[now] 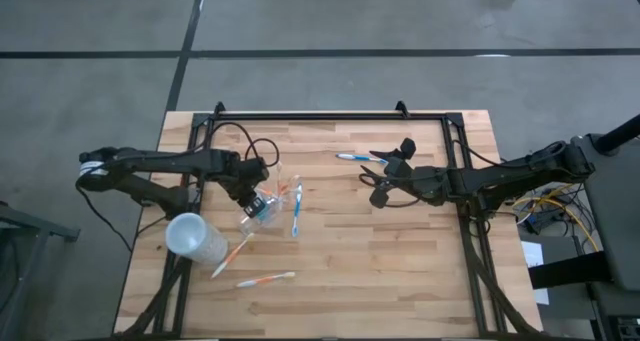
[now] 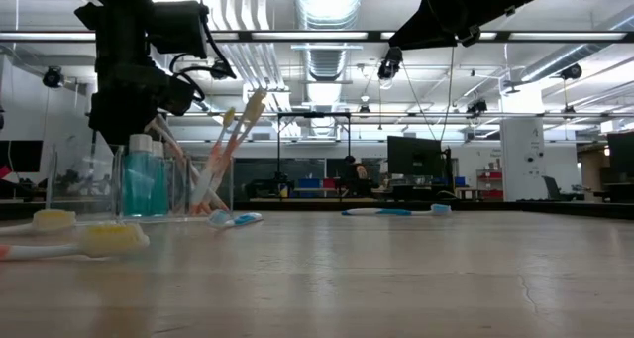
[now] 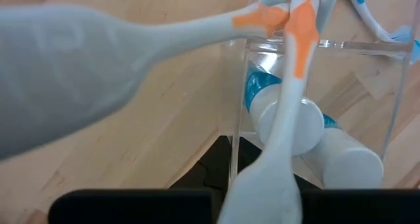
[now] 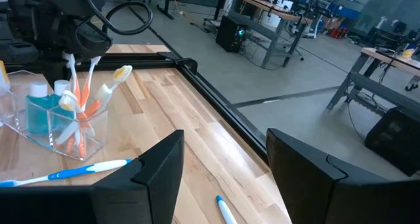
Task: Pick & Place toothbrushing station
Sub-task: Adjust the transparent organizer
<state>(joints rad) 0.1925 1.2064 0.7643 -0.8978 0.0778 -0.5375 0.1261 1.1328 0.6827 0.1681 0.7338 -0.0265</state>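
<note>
Clear tumbler (image 1: 262, 209) sits left of centre from above, my left gripper (image 1: 250, 196) pinched shut over it. Low view: blue bottles inside, no readable lettering. Right wrist view: right gripper (image 4: 223, 171) spread, empty, above a blue toothbrush (image 4: 65, 173).

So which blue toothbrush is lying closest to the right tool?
The blue toothbrush at the table's far edge, just beside the right tool. The other blue toothbrush lies by the clear holder, near the left tool.
</note>
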